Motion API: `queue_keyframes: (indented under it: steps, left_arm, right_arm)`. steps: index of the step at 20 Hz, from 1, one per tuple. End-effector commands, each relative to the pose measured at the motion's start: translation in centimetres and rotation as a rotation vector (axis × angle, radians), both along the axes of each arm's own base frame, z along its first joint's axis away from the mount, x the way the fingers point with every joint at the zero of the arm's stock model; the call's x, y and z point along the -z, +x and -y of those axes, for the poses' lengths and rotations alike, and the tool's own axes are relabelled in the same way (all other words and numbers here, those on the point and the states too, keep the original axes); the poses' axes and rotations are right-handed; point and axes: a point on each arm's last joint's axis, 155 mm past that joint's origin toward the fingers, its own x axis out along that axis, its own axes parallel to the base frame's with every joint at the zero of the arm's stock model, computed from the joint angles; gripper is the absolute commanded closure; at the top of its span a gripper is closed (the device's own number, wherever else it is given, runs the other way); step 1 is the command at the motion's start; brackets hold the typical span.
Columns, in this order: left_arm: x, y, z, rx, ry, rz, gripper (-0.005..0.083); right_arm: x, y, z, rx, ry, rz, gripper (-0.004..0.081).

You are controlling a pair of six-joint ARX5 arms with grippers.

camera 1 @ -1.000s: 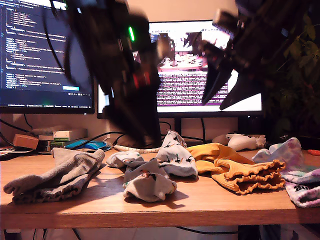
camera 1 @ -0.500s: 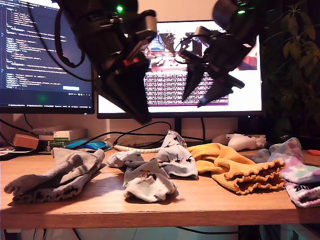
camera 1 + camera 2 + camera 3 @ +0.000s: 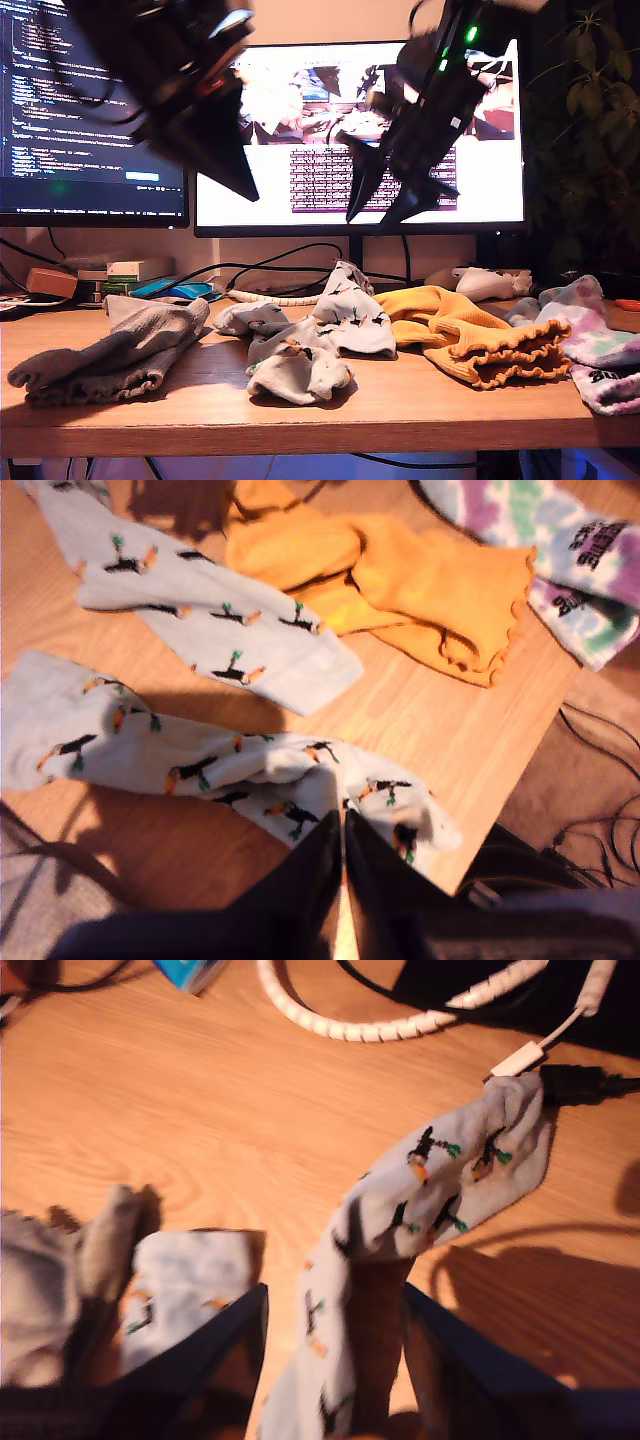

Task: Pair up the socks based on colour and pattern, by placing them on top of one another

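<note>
Both claws hang above the counter [image 3: 400, 415] holding nothing, apparently lifted clear so the socks can be looked over before the next pick.

Going from the exterior view's left, the grey socks [image 3: 120, 350] lie in a rumpled heap; whether it holds one or two cannot be told. Over them the first claw [image 3: 250, 190] is blurred, its fingers pressed together, as its own camera confirms. Next come the two pale printed socks, one [image 3: 300, 365] crumpled at the front and one [image 3: 350, 315] propped up behind, close but not stacked. The second claw [image 3: 378, 215] hovers above, fingers spread apart. The yellow frilled socks [image 3: 480, 345] overlap already. The pastel socks [image 3: 600, 350] are cut off by the right edge.
</note>
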Motion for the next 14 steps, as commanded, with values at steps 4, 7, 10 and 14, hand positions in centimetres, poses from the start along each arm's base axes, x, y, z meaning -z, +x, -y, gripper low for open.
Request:
queue_keyframes:
  steps: [4, 7, 10, 14]
  left_arm:
    - [1.1, -1.4, -1.0, -0.026, -0.01, -0.017, 0.0793]
    - [1.1, -1.4, -1.0, -0.026, -0.011, -0.017, 0.0793]
    - [1.1, -1.4, -1.0, -0.027, -0.01, -0.02, 0.0793]
    - [1.1, -1.4, -1.0, -0.033, -0.012, -0.025, 0.0793]
  right_arm:
    - [3.0, 0.1, -2.1, -0.038, 0.01, -0.03, 0.0396]
    - [4.6, -0.6, -3.2, -0.062, 0.007, -0.065, 0.0396]
    - [6.3, -1.1, -3.6, -0.069, -0.013, -0.097, 0.0397]
    - [7.5, -1.1, -2.9, -0.056, -0.055, -0.107, 0.0402]
